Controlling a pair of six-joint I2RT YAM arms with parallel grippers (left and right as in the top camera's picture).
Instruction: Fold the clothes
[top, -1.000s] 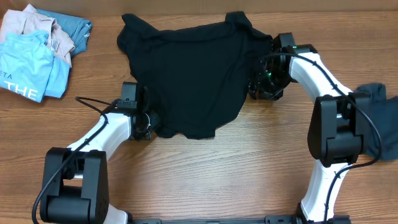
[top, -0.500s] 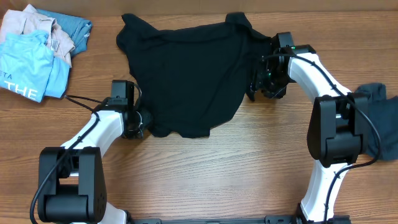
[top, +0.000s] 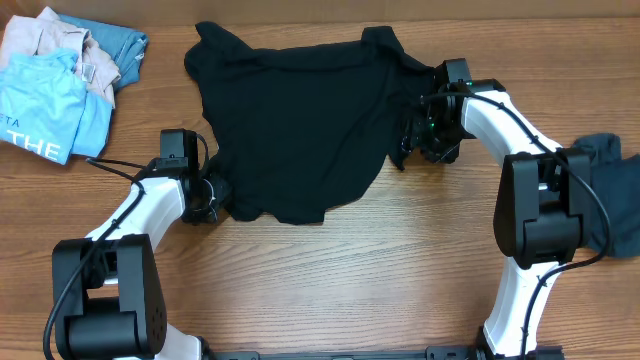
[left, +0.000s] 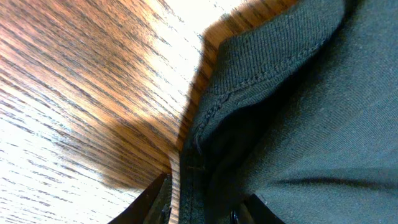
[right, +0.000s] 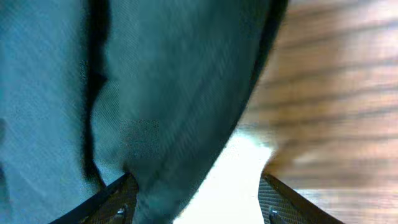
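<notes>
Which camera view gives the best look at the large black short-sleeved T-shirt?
Overhead: nearly the whole black short-sleeved fabric T-shirt shows, spread on the wooden table. The left wrist view shows only a stitched hem; the right wrist view only a blurred fold.

plain black t-shirt (top: 300, 130), light-blue shirt (top: 45, 110) lettered white, brown wood-grain table (top: 330, 290).

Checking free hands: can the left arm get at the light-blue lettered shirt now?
Probably not yet: nothing stands between it and the light-blue shirt, but the left end effector is busy at the hem of the black T-shirt.
</notes>
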